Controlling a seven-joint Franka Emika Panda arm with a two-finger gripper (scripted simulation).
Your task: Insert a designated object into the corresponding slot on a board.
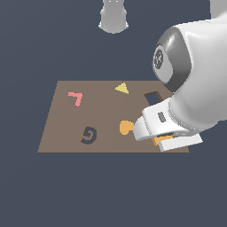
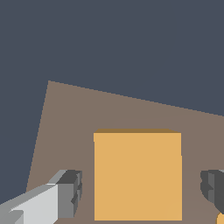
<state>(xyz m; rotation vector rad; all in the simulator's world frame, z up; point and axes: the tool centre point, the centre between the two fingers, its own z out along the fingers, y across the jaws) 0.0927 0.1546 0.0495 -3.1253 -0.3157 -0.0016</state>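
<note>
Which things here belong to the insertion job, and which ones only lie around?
For the job:
- orange square block
- square slot
- brown board
- gripper, fingers either side of the block, gaps visible

Lying about:
- orange heart
- yellow triangle
- pink angle piece
- dark spiral mark

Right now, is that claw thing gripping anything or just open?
Gripper: open, its fingers standing apart on either side of the orange square block, not touching it.
</note>
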